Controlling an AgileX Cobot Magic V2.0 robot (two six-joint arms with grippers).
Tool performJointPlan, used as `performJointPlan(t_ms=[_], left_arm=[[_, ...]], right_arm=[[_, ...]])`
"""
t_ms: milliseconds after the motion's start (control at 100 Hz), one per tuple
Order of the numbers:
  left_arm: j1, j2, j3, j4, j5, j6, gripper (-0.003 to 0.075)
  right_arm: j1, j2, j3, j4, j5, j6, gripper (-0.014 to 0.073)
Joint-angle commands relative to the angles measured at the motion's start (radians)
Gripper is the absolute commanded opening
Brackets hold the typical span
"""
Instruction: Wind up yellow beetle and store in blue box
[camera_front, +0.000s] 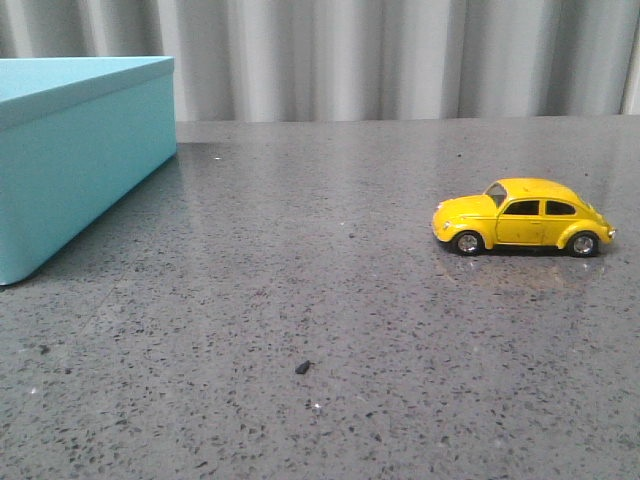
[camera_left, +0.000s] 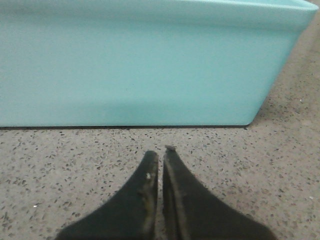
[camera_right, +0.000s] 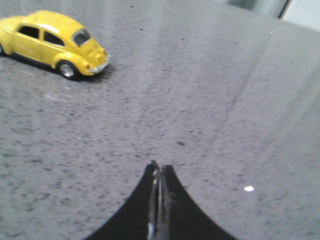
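The yellow beetle (camera_front: 522, 217) stands on its wheels on the grey table at the right, nose pointing left. It also shows in the right wrist view (camera_right: 52, 42), some way beyond my right gripper (camera_right: 159, 168), which is shut and empty above the table. The blue box (camera_front: 70, 150) stands at the far left, open at the top. In the left wrist view its long side (camera_left: 140, 65) fills the scene just beyond my left gripper (camera_left: 161, 154), which is shut and empty. Neither gripper shows in the front view.
The grey speckled table (camera_front: 320, 330) stretches between the box and the car. A small dark fleck (camera_front: 302, 368) lies near the front middle. A pale pleated curtain (camera_front: 400, 55) hangs behind the table's far edge.
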Motion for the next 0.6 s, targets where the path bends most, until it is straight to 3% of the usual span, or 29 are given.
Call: performJointPlan(t_ms=[0, 170, 310, 390, 590], left_arm=[[-0.002, -0.030, 0.025, 0.034, -0.056, -0.008, -0.0021], [-0.002, -0.030, 0.025, -0.027, -0.113, -0.008, -0.0021], [-0.002, -0.030, 0.025, -0.377, -0.141, -0.008, -0.0021], [-0.002, -0.030, 0.025, -0.536, -0.142, -0.008, -0.0021], [-0.002, -0.030, 0.025, -0.662, -0.243, -0.008, -0.0021]], right_arm=[[-0.004, 0.020, 0.027, -0.119, -0.085, -0.011, -0.0041], [-0.004, 0.020, 0.026, -0.192, -0.224, -0.011, -0.0041], [-0.004, 0.020, 0.026, -0.165, -0.328, -0.009, -0.0041], [-0.004, 0.020, 0.026, -0.014, -0.379, 0.016, -0.0041], [-0.004, 0.020, 0.026, 0.496, -0.414, 0.039, -0.0041]])
